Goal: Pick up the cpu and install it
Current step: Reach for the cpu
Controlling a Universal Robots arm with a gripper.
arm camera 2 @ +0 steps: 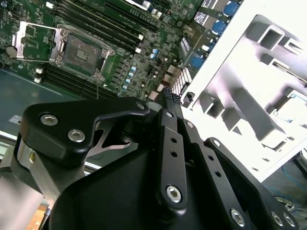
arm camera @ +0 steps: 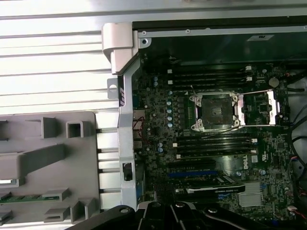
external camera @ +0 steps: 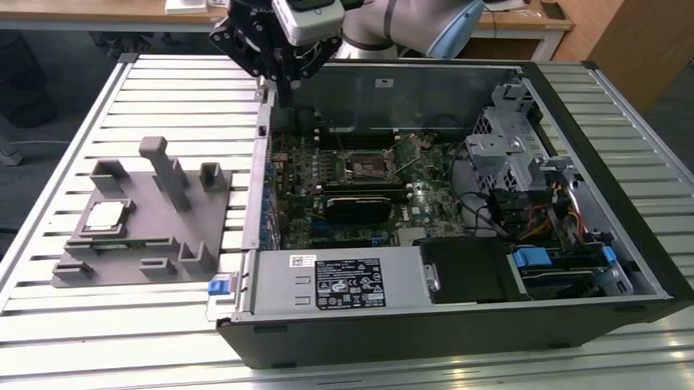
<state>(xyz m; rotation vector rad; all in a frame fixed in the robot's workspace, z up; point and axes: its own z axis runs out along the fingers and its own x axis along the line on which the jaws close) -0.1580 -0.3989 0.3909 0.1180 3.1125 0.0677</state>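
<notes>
Exterior view: the gripper (external camera: 284,79) hangs from the arm (external camera: 418,24) above the far corner of the case (external camera: 412,89) on the exterior view's left. It is over the side wall that faces the fixture (external camera: 152,236), pointing down and touching nothing. In the second wrist view the gripper (arm camera 2: 169,93) is clenched: its fingers (arm camera 2: 168,143) run together until the tips meet, and nothing sits between them. Beyond those tips in that view lies the board (arm camera 2: 144,62), with the pale fixture (arm camera 2: 240,96) off to one side. The cpu (external camera: 106,214) lies flat in a shallow seat of the fixture, close to the fixture's edge on the exterior view's left, well apart from the gripper and untouched. Just beside it, toward the fixture's near edge, a green memory stick (external camera: 114,244) rests in a slot; the first wrist view shows the stick (arm camera: 29,197) in the grey fixture (arm camera: 53,177). The fixture sits on the slatted table (external camera: 174,89), near the table's edge on the exterior view's left and just beside the case. Inside the case the socket (external camera: 366,166) sits about mid-board with its dark contact field uncovered, as both wrist views show (arm camera 2: 81,50) (arm camera: 214,111). In the first wrist view its metal frame (arm camera: 272,106) is swung open to one side, and black memory slots (arm camera: 211,81) run along two sides of it. A silver box (external camera: 401,276) with a label fills the case's near corner nearest the fixture.
</notes>
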